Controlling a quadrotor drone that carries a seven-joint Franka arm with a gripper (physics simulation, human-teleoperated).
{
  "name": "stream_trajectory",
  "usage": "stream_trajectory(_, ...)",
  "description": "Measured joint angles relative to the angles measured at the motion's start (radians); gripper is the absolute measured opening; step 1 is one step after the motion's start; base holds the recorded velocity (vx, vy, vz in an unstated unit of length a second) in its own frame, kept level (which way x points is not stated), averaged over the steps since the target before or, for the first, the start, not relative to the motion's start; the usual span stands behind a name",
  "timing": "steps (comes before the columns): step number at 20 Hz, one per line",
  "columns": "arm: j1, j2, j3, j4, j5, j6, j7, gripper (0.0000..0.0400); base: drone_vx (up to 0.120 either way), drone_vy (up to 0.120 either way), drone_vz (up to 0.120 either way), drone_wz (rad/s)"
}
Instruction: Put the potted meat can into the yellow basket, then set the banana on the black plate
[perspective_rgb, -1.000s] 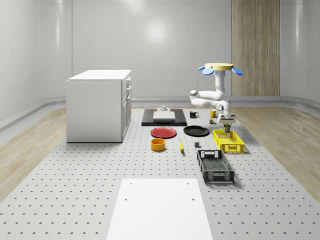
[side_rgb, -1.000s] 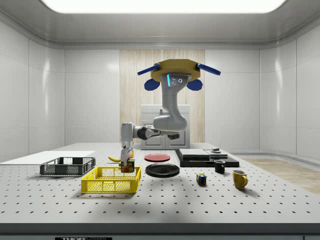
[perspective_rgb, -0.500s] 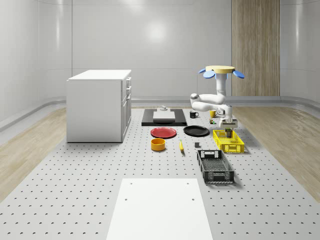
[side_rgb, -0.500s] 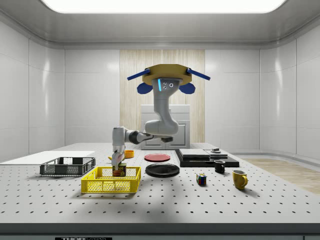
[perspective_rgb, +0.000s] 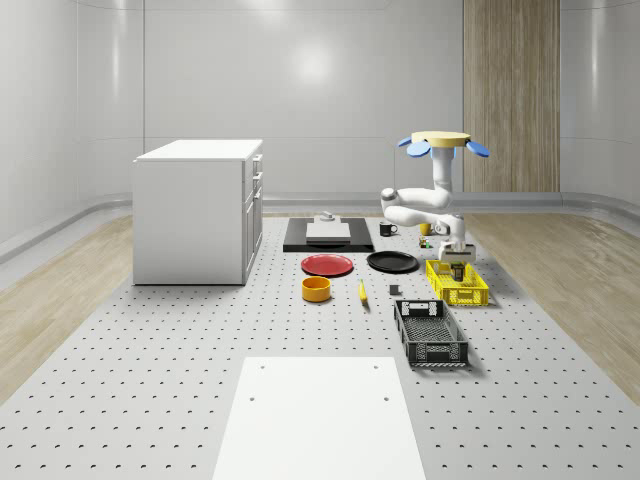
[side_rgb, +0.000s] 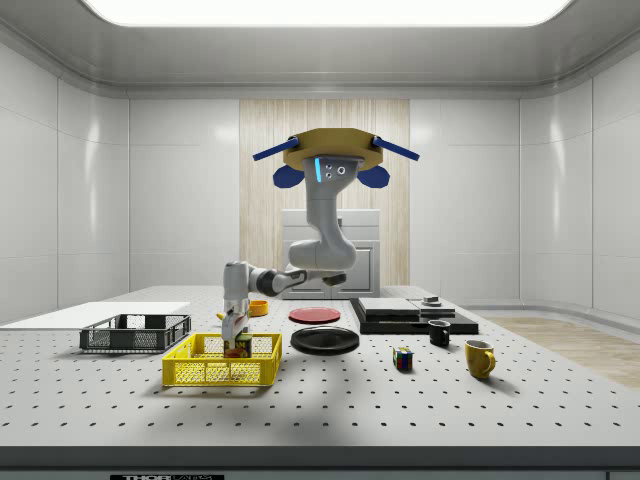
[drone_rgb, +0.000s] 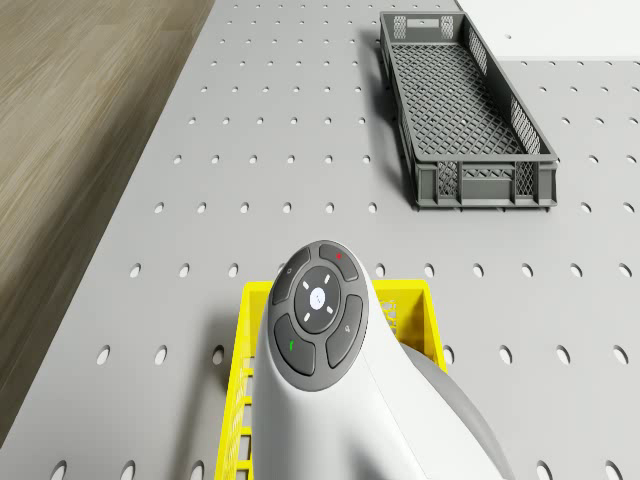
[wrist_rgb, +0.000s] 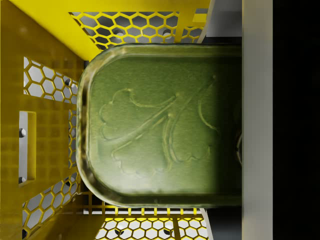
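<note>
Drone hovering above the perforated grey worktop, beside the yellow mesh basket, arm bent down so the tool reaches inside. The tool pinches the green-lidded potted meat can, held low between the basket walls, presumably so release drops it only slightly. The yellow banana lies near the round black plate, untouched.
</note>
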Motion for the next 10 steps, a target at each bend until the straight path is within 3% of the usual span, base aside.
stream_trajectory(3,-0.005,0.0,-0.026,0.009,-0.024,0.011,-0.001,0.0287,0.0,0.0,0.0,0.0)
stream_trajectory(7,-0.005,0.002,-0.033,0.012,-0.03,0.014,-0.003,0.0358,0.0,0.0,0.01,0.0)
stream_trajectory(10,-0.002,0.003,-0.023,0.008,-0.02,0.009,-0.004,0.038,0.0,0.0,0.12,0.0)
